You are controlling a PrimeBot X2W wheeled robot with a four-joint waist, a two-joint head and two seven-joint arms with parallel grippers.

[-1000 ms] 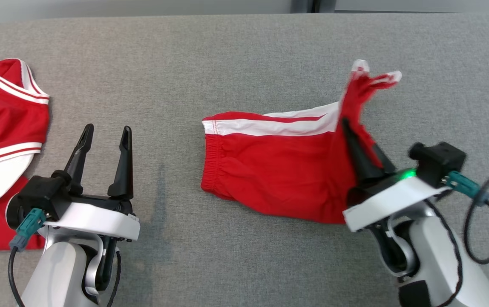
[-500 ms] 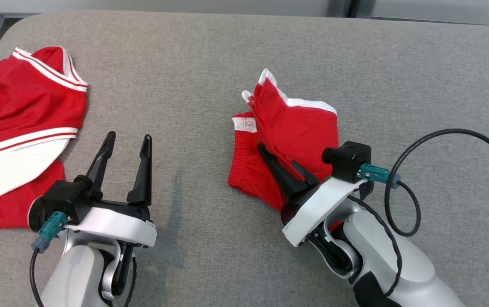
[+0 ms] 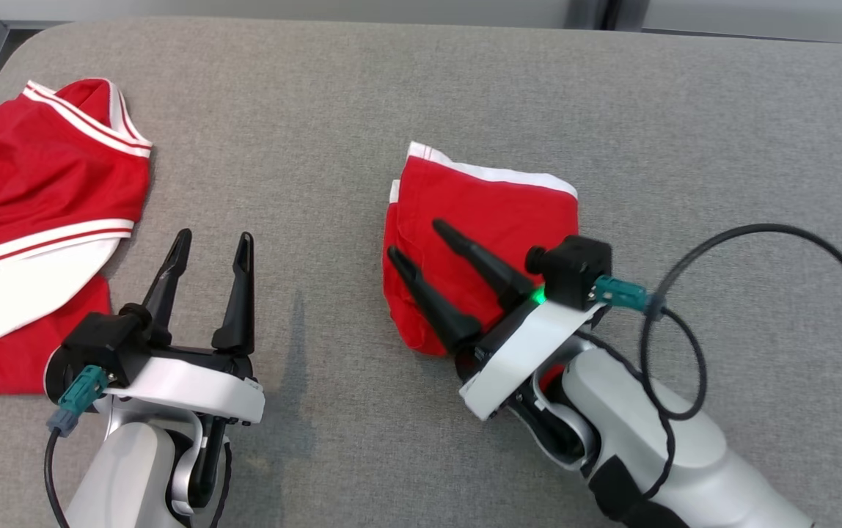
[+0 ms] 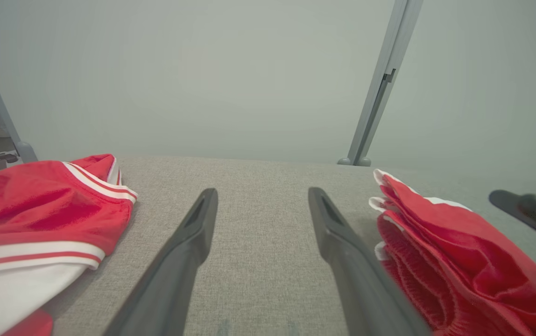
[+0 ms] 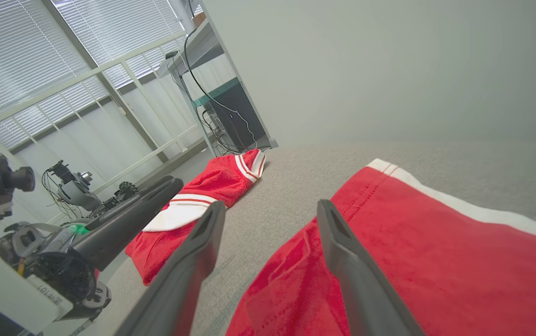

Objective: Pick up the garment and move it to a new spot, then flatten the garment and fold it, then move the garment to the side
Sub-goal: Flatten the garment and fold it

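Now, garment look: the garment [image 3: 487, 220] is a pair of red shorts with a white band along the far edge, folded into a compact, roughly square packet; some layers show at its left edge.
Garment place: it lies flat on the grey table [image 3: 318, 95], near the middle, a little toward the robot's right.
Right gripper: the right gripper [image 3: 414, 238] has its jaws apart and holds nothing; its fingers point over the left part of the garment.
Fingers and cloth: in the right wrist view one finger [image 5: 356, 261] is over the red cloth and the other is over bare table beside the edge; whether they touch the cloth I cannot tell.
Left gripper: the left gripper [image 3: 213, 236] has its jaws apart and empty, over bare table, well apart from the garment.
Other things: a second red garment [image 3: 39, 220] with white stripes lies crumpled at the left table edge.
In the way: a black cable [image 3: 758, 231] loops above the table to the right of the garment.
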